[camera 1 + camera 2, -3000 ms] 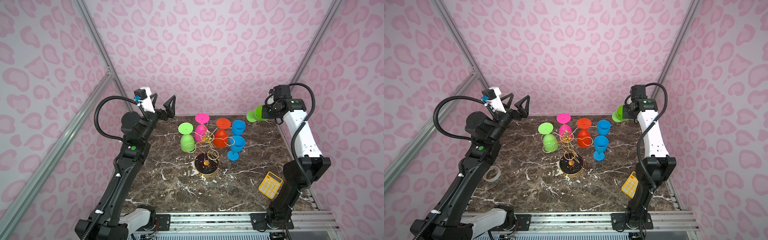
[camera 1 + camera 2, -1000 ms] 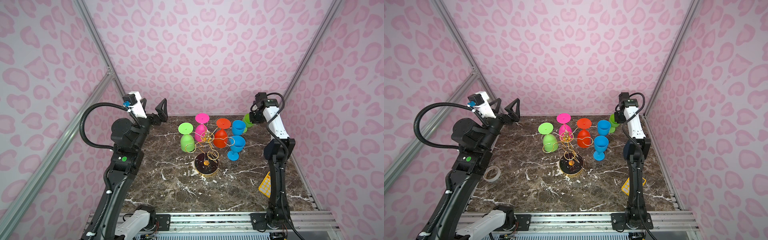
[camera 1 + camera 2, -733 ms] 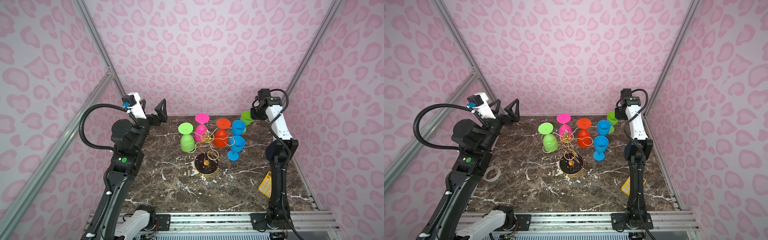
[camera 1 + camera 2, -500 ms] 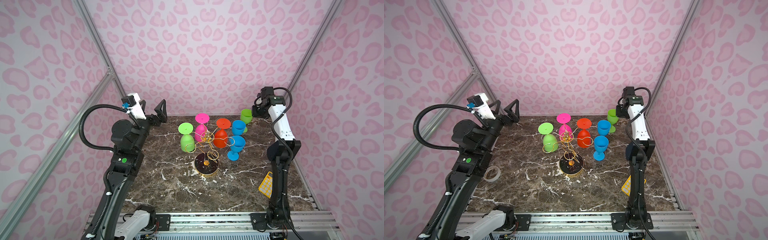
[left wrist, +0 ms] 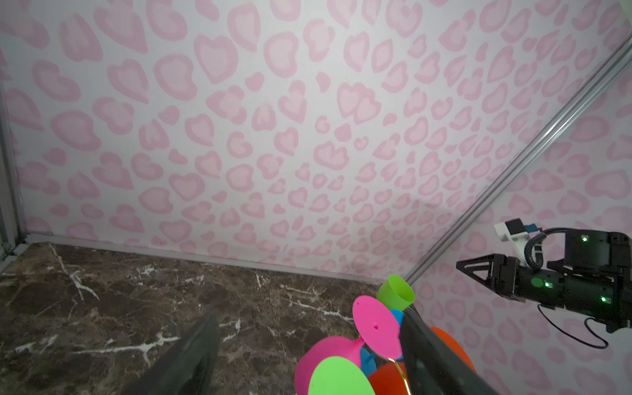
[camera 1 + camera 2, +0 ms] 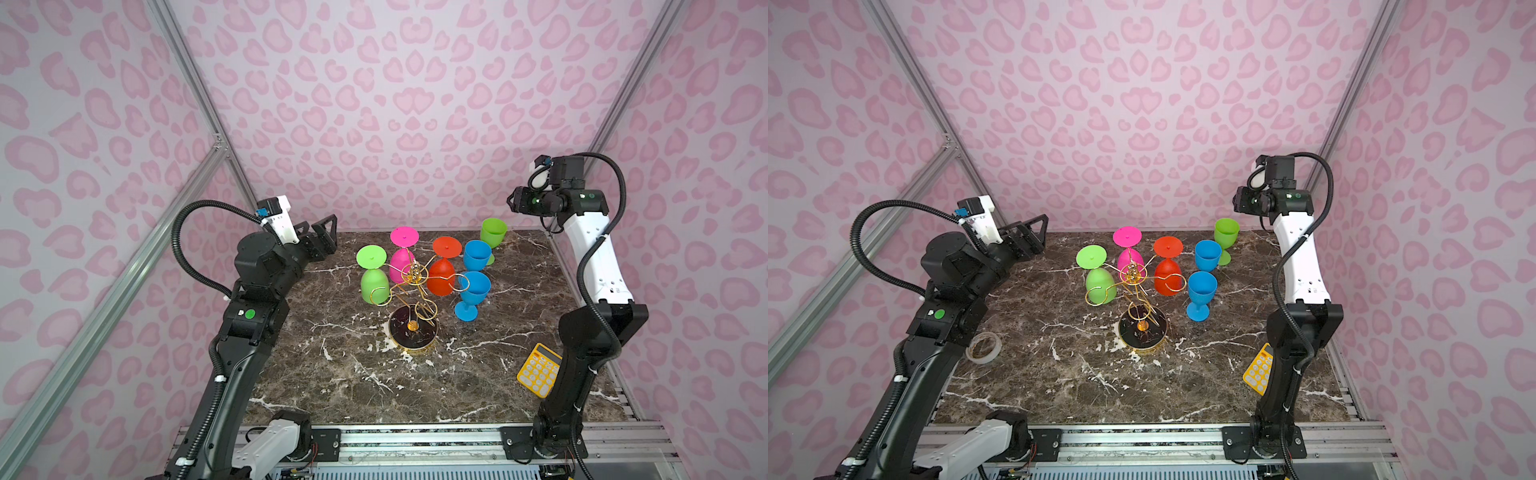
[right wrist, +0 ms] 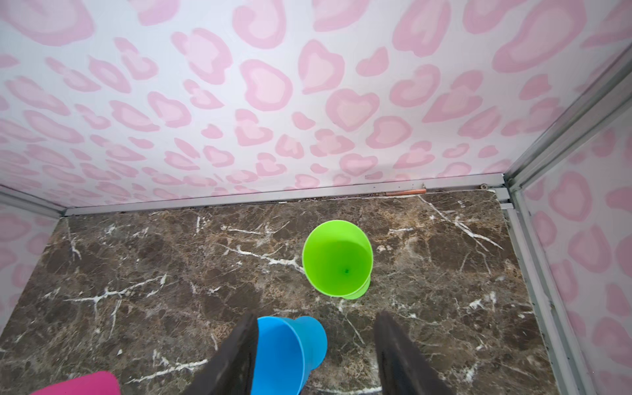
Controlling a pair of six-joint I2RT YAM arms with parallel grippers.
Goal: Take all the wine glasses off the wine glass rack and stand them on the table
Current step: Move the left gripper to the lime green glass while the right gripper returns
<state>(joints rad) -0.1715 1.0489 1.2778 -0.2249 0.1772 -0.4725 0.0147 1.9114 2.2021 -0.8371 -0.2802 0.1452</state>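
Having stood the green wine glass (image 6: pixel 493 232) on the counter (image 6: pixel 332 374), clear of the wine glass rack (image 6: pixel 413 332), the right end effector (image 7: pixel 316 318) has risen, jaws apart; the left end effector (image 5: pixel 307 316) gapes empty.

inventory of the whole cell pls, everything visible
wine glass rack: 1, gold wire, black base, table centre
hanging wine glasses: 3, green, pink, red, upside down on rack
standing wine glasses: 3, two blue, one green, upright right of rack
calculator: 1, yellow, front right
tape roll: 1, translucent, left edge
table: 1, brown marble
left gripper: 1, black, open, raised rear left
right gripper: 1, black, open, raised rear right
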